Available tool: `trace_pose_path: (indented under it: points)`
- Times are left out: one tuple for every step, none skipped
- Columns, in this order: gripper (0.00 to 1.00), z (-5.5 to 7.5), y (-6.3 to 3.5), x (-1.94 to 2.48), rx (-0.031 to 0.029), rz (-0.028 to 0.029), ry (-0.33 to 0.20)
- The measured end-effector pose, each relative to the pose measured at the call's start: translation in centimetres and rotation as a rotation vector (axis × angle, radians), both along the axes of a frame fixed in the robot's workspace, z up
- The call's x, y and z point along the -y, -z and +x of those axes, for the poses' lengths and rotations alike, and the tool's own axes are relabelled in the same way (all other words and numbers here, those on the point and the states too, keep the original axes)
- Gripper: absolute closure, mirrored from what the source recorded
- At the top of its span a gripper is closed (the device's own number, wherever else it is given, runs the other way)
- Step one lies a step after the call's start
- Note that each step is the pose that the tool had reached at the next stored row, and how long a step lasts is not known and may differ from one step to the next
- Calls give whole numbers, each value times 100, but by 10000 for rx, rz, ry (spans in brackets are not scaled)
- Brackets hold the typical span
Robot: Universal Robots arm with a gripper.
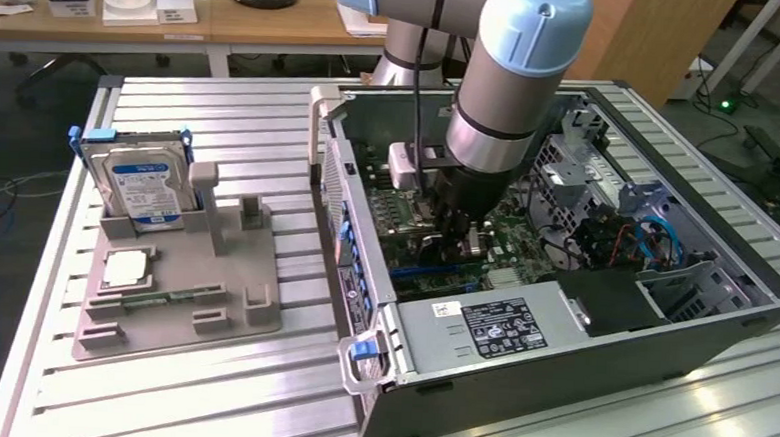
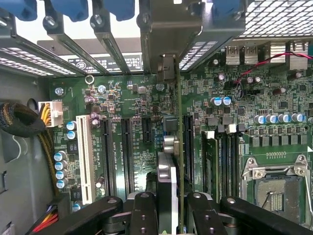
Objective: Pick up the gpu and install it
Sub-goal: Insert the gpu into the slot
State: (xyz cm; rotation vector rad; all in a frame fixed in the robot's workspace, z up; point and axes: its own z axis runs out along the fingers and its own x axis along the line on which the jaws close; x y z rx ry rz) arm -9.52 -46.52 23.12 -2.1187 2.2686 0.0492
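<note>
In the wrist view the gpu (image 2: 172, 171) stands edge-on over the green motherboard (image 2: 127, 98), and my gripper (image 2: 171, 215) is shut on it, one black finger (image 2: 143, 213) on each side. Its thin board edge runs along a black expansion slot toward the case's rear slot openings (image 2: 146, 44), where its metal end sits. Whether the card sits fully in the slot, I cannot tell. In the exterior view the gripper (image 1: 449, 244) reaches down inside the open computer case (image 1: 704, 340), low over the motherboard.
Free black slots (image 2: 105, 147) and a white slot (image 2: 85, 156) lie beside the card; a memory stick (image 2: 210, 161) and CPU socket (image 2: 279, 186) lie on its other side. On the exterior view's left, a grey holder (image 1: 227, 270) carries a hard drive (image 1: 144, 186). The power supply (image 1: 491, 329) lies along the case's near edge.
</note>
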Motion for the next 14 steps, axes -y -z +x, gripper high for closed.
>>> trace_pose_path:
  points:
    - [72, 0, 2, -1, 3, -16, 1]
    - [72, 0, 2, -1, 3, -36, 0]
    - [72, 0, 1, -1, 2, -53, 0]
    - [72, 0, 1, -1, 2, -65, 0]
    - [72, 0, 1, -2, 1, -77, 0]
    - [72, 0, 1, -3, 2, -90, 0]
    - [72, 0, 1, -3, 1, -98, -1]
    - [72, 0, 1, -3, 2, -98, -1]
    - [72, 0, 0, -3, 1, -99, 0]
    - [72, 0, 1, -3, 1, -98, 0]
    - [72, 0, 1, -3, 2, -98, 0]
    - [72, 1, 1, -3, 1, -98, 1]
    - [72, 1, 1, -4, 0, -98, 2]
    - [72, 2, 1, -6, 1, -97, 2]
